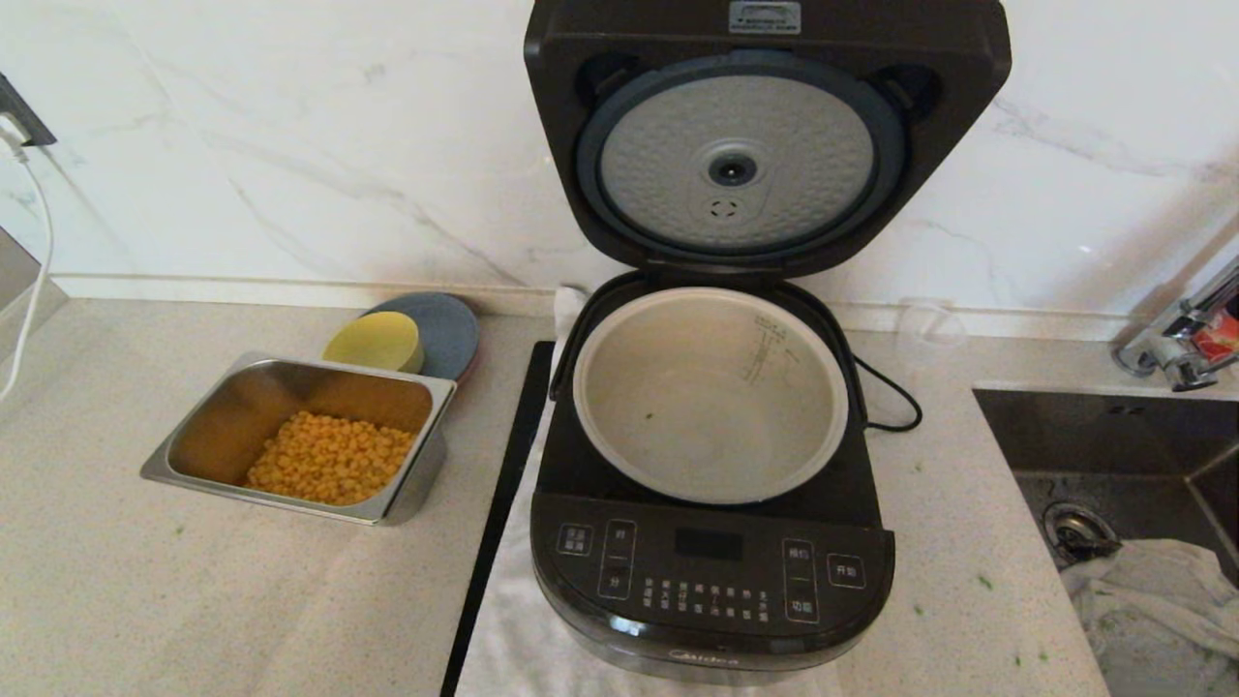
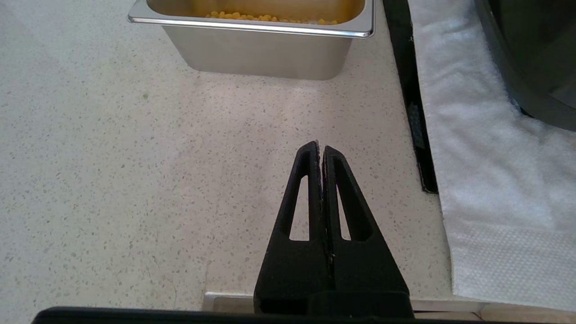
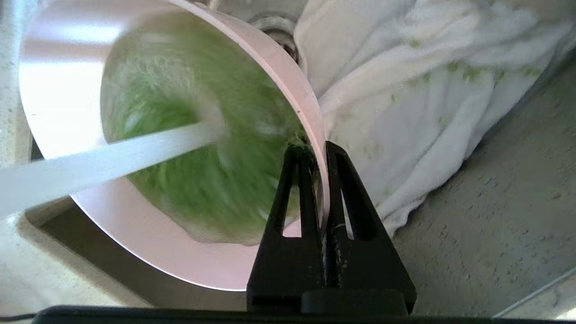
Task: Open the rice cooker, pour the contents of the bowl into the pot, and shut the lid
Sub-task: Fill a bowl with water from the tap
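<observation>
The dark rice cooker (image 1: 711, 571) stands open in the head view, its lid (image 1: 765, 136) raised against the wall, dimpled silver underside showing. The grey-beige pot (image 1: 711, 392) inside looks nearly bare. Neither arm shows in the head view. In the right wrist view my right gripper (image 3: 320, 150) is shut on the rim of the pink bowl (image 3: 58, 90), one finger inside and one outside. Chopped green herbs (image 3: 189, 153) fill the bowl, which hangs over the sink's white cloth (image 3: 405, 99). My left gripper (image 2: 321, 148) is shut on nothing, low over the counter near the cooker's front left.
A steel tray of corn (image 1: 300, 436) sits left of the cooker, a yellow dish (image 1: 376, 341) on a grey plate (image 1: 445, 329) behind it. The sink (image 1: 1113, 455) with a white cloth (image 1: 1152, 590) lies at right, the tap (image 1: 1186, 339) above. A white towel (image 2: 486, 148) lies under the cooker.
</observation>
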Controlling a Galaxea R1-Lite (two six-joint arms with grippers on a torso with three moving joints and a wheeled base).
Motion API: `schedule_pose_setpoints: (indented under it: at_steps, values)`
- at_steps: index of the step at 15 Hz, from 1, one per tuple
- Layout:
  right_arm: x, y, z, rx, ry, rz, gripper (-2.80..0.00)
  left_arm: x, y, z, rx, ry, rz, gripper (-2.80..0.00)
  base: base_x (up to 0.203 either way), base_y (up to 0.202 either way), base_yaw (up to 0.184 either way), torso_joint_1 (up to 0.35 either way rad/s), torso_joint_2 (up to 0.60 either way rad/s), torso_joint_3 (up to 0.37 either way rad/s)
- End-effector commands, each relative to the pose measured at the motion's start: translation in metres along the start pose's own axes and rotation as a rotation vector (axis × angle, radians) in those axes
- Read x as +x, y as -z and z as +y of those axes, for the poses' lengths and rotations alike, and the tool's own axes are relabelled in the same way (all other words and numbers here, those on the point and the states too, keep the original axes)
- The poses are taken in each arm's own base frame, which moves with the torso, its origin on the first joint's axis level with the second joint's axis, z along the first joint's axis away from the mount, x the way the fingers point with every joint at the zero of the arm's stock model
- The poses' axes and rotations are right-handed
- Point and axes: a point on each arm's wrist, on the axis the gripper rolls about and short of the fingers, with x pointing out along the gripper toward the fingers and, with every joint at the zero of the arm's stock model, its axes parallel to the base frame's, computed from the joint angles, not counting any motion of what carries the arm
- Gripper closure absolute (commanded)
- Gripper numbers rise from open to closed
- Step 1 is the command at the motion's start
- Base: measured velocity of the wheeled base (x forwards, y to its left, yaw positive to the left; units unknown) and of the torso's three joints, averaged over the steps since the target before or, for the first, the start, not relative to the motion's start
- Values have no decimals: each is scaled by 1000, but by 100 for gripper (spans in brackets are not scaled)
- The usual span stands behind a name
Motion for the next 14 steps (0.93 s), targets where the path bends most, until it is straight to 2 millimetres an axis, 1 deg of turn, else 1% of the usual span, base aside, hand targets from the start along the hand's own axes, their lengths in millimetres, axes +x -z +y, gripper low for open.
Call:
schedule_pose_setpoints:
  at_steps: [1,6,10,12,14]
  values:
    - [5,-2,-4,24,-15,37,0,0,0,0,0,0,-1,0,0,0,0,0,0,0]
    - [-1,1,-1,31,-15,51,0,0,0,0,0,0,-1,0,0,0,0,0,0,0]
    - [-17,4,6,27,-15,57,0,0,0,0,0,0,-1,0,0,0,0,0,0,0]
    - [-33,14,16,6,-33,64,0,0,0,0,0,0,-1,0,0,0,0,0,0,0]
    - [-47,32,32,-40,-59,91,0,0,0,0,0,0,-1,0,0,0,0,0,0,0]
